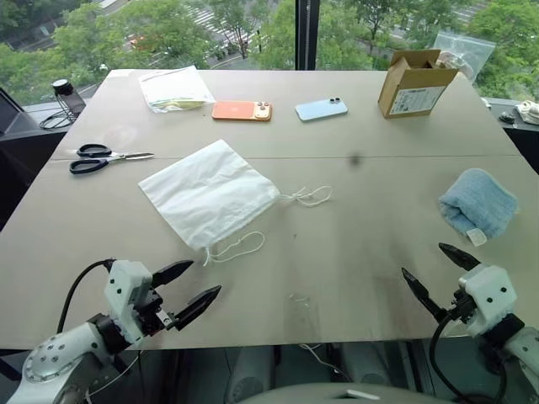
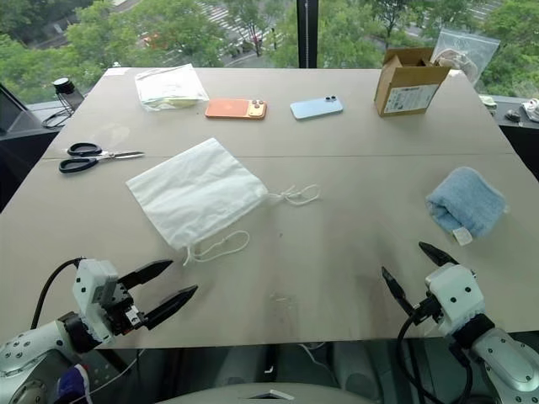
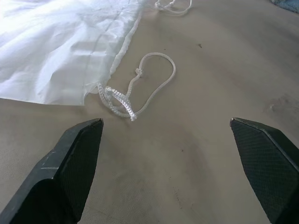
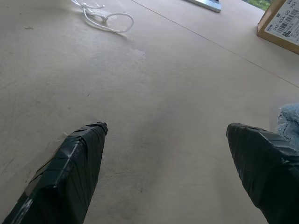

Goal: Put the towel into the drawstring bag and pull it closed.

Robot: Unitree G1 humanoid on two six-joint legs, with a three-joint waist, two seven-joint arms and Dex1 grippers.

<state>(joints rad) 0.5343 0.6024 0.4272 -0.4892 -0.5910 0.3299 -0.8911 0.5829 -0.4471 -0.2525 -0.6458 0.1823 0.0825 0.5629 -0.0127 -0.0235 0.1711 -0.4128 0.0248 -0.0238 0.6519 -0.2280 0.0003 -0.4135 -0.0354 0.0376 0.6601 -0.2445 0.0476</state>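
Big tan table [image 1: 354,252] in front of a window wall, lots of green trees outside. Both my arms are hanging low at the near edge, nothing in either one.

My left gripper [image 1: 195,289] has its two black fingers spread wide apart, empty, hovering just over the tabletop. Right ahead of it and a little toward the middle is the drawstring bag [image 1: 206,192], lying flat, white and a bit crinkly. One loop of its cord [image 3: 140,88] trails out of the nearest corner and sits close in front of my left fingertips, not touching them. The other cord loop [image 1: 307,196] lies off the bag's far corner, toward my right side.

My right gripper [image 1: 438,268] is also wide open and empty, fingers pointing forward and in toward the middle. The towel [image 1: 477,203] is just beyond it and slightly to the outside, a fluffy light-blue bundle with a little white tag [image 1: 477,236] on the end facing my gripper. In the right wrist view I can see a bit of blue fluff right next to one finger [image 4: 264,168], but can't tell whether they touch.

Bag and towel are well apart, bag on my left hand's side, towel on my right's.

Further out past the left gripper: scissors [image 1: 105,158] with black handles, and a clear plastic bag [image 1: 174,88]. Way past both grippers, along the far side, an orange phone [image 1: 242,110], a light-blue phone [image 1: 321,108] and an open cardboard box [image 1: 413,84].
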